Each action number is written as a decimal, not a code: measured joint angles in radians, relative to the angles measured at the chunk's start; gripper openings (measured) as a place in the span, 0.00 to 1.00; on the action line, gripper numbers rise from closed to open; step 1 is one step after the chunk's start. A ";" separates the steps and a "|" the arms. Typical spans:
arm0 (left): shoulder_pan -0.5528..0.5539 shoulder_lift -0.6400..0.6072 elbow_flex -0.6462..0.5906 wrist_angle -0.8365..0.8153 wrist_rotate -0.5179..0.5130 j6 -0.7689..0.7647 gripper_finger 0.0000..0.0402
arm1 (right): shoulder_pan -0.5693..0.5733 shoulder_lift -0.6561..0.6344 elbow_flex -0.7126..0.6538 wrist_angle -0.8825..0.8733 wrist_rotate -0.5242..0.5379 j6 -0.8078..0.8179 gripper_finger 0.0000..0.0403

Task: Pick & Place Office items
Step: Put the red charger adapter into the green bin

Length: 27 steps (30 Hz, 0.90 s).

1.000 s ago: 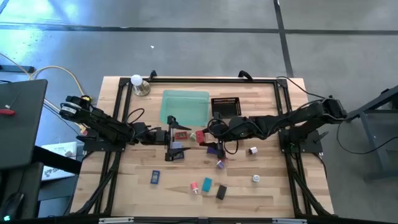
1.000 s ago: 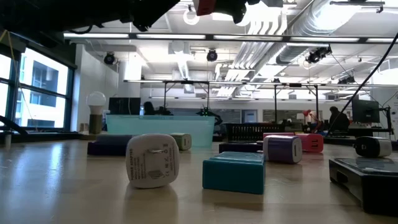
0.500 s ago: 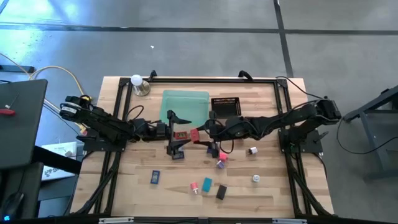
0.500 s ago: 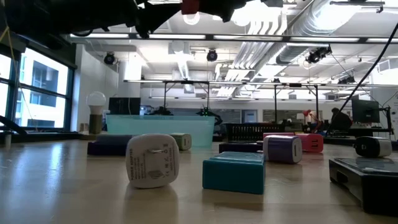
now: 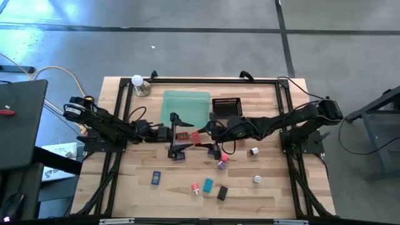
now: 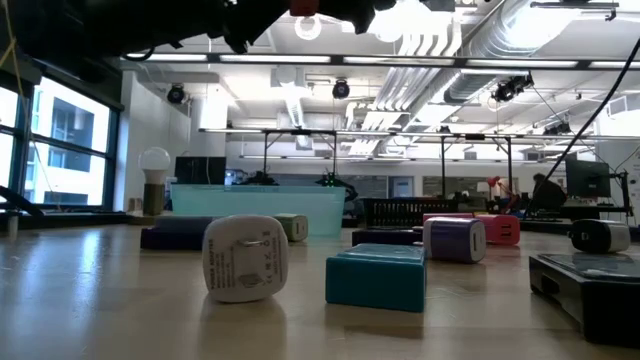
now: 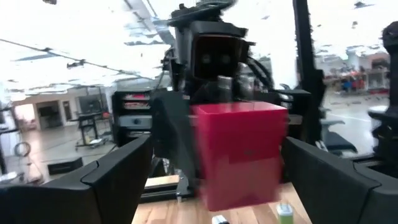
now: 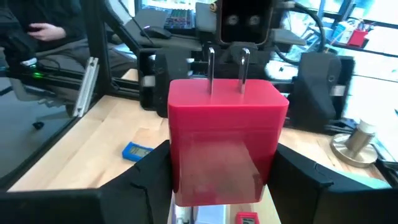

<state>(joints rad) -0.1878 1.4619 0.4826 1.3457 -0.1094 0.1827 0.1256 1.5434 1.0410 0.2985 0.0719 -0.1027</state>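
Observation:
A red plug block [image 8: 227,143] with two metal prongs [image 8: 210,68] is lifted over the middle of the table, shut in my right gripper [image 8: 227,186]. In the high view that gripper [image 5: 202,136] reaches in from the right with the block [image 5: 195,136]. My left gripper [image 5: 183,135] faces it from the left and is open. In the left wrist view its fingers [image 7: 124,180] stand on either side of the block [image 7: 239,152] with gaps, touching nothing. Other small items lie on the near half: teal [image 5: 208,184], black [image 5: 222,192], purple [image 5: 221,164], blue [image 5: 155,178]. My right gripper pinches the red plug block between its two fingers [image 8: 149,180], on its two opposite side faces [image 8: 177,168] at the end away from the prongs. The fingers come level from the table's right. The block is lifted clear, its prongs pointing up.
A translucent green tray [image 5: 185,106] and a black mesh basket [image 5: 227,106] sit at the far middle, and a light bulb [image 5: 139,82] stands at the far left. The low view shows a white plug [image 6: 245,258], a teal block [image 6: 377,275] and a purple block [image 6: 455,240] near the front edge.
My right gripper has carried the red plug block toward the table's left, staying shut on it, until the block stands between the open fingers of my left gripper. The items on the table have not moved.

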 joint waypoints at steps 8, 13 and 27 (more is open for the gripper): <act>-0.001 0.008 0.001 -0.010 0.010 -0.015 0.87 | -0.002 0.001 0.002 0.001 0.013 0.006 0.49; 0.002 0.007 0.006 0.042 0.010 -0.016 0.87 | -0.004 0.001 0.002 -0.006 0.015 0.006 0.49; 0.069 0.007 0.020 -0.004 0.007 -0.136 0.87 | -0.011 0.001 0.002 -0.007 0.006 0.009 0.49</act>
<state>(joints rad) -0.1184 1.4693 0.5030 1.3415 -0.1024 0.0471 0.1144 1.5448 1.0428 0.2919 0.0783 -0.0940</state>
